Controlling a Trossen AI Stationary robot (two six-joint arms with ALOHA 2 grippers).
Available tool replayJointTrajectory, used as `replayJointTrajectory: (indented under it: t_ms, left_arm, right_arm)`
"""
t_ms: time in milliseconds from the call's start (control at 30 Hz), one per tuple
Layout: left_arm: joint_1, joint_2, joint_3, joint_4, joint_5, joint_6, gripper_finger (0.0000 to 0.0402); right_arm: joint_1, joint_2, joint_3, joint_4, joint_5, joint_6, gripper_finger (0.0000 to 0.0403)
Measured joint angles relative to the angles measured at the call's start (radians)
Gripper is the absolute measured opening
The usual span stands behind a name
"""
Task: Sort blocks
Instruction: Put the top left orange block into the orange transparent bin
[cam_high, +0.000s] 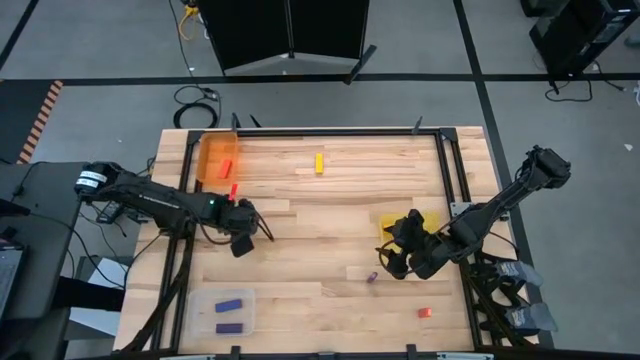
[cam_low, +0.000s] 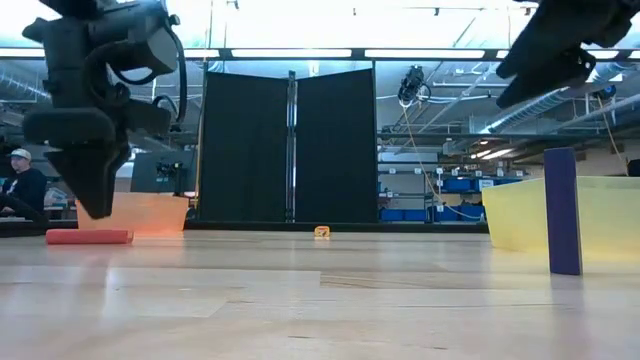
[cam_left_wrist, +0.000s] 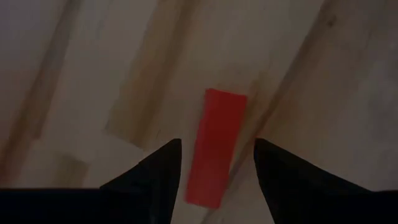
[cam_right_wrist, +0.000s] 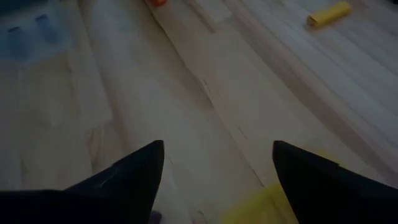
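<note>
The left gripper (cam_high: 243, 243) hangs over the worktop (cam_high: 320, 210), just in front of the orange tray (cam_high: 217, 157) that sits at the far left corner. Its jaws stand open. In the left wrist view a red block (cam_left_wrist: 216, 147) lies flat on the wood between the two fingers (cam_left_wrist: 158, 171), apart from both. The high view shows that same block (cam_high: 233, 190) between the orange tray and the gripper. A second red block (cam_high: 226, 167) lies inside the orange tray.

The right gripper (cam_high: 395, 258) hovers just beside the yellow tray (cam_high: 432, 219), on the side toward the worktop's middle, jaws wide open with only bare wood between them. A purple block (cam_high: 371, 277) stands upright near this gripper, on the side away from the yellow tray; in the low view it (cam_low: 563, 211) rises in front of the yellow tray (cam_low: 520, 215).

A yellow block (cam_high: 319, 163) lies well to the right of the orange tray, along the far side. A third red block (cam_high: 424, 313) lies near the front edge, on the near side of the yellow tray. The clear tray (cam_high: 224, 313), straight forward of the orange tray at the front edge, holds two purple blocks (cam_high: 230, 316).
</note>
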Motion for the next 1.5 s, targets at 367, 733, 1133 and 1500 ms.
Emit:
replayJointTrajectory:
  t_ms: [367, 733, 1133, 1500]
  left_arm:
    - [0.0, -0.001, -0.124, 0.131, 0.037, 0.023, 0.0209]
    - [-0.001, -0.004, -0.166, 0.157, -0.008, -0.029, 0.0161]
    - [-0.001, 0.003, -0.137, 0.137, -0.026, -0.04, 0.0101]
    - [0.015, -0.058, 0.155, -0.022, -0.25, -0.036, 0.0101]
  right_arm:
    - [-0.03, 0.0, 0.0, 0.087, 0.007, -0.073, 0.0289]
    - [-0.067, 0.0, 0.0, 0.215, 0.008, -0.181, 0.0286]
    - [-0.068, 0.0, 0.0, 0.241, 0.009, -0.198, 0.0281]
    - [-0.054, 0.0, 0.0, 0.257, -0.021, -0.204, 0.0281]
